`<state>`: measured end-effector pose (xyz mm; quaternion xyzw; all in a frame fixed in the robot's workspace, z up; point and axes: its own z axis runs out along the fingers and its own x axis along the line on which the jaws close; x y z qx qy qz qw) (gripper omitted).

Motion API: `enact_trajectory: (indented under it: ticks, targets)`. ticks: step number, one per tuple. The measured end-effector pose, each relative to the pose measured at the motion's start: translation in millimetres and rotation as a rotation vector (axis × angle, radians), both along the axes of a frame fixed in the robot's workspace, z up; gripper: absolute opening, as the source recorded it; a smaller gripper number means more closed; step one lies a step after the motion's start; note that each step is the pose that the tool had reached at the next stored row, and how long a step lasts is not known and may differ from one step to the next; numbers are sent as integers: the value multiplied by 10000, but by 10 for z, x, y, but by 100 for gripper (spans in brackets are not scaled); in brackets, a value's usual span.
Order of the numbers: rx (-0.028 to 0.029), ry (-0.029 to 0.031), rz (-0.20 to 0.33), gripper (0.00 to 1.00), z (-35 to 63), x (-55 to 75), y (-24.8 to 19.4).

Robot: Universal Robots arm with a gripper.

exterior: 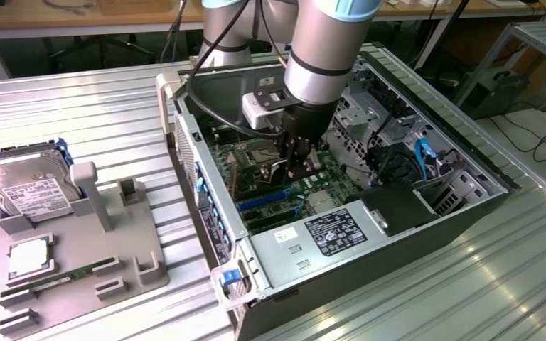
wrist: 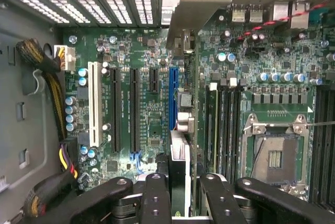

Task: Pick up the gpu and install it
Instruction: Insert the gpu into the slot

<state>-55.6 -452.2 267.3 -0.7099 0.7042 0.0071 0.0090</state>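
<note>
**Bright, even light with some glare**

You get daylight glare off the ribbed metal table (exterior: pixel 500 263) at the exterior view's right. Inside the computer case (exterior: pixel 463 213), shadow dims the motherboard (wrist: pixel 141 103); near the wrist camera, the gripper (wrist: pixel 183 192) stays sharp.
</note>
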Motion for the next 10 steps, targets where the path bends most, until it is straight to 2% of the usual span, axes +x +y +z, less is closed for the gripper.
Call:
enact_trajectory:
  ticks: [1,4,10]
  targets:
    - [1,-30,0,27,-21,-7,1]
    - [-2,-30,-2,27,-55,-13,-16]
    - [0,-30,-1,27,-80,-87,-21]
